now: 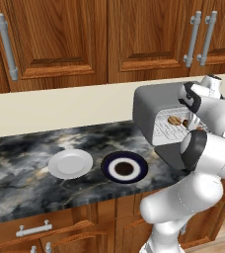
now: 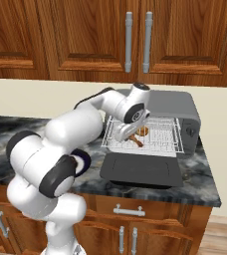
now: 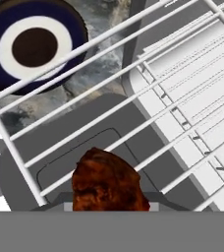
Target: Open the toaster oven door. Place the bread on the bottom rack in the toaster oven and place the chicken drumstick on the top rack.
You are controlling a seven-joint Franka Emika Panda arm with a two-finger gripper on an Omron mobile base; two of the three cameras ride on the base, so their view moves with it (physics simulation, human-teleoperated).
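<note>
- Hand view: the pincer (image 2: 127,133) was clenched on the chicken drumstick (image 3: 108,181), a dark brown, lumpy piece poised just above the top rack (image 3: 133,93).
- The meat looked light, firm and uneven; gripping its thick middle seemed safest.
- The thin wire grid looked stiff and slick.
- The bread (image 1: 173,120), round and golden, lay inside the toaster oven (image 2: 177,107).

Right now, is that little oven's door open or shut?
Open. The toaster oven door lies folded down flat on the counter before the toaster oven, leaving the wire racks exposed.
</note>
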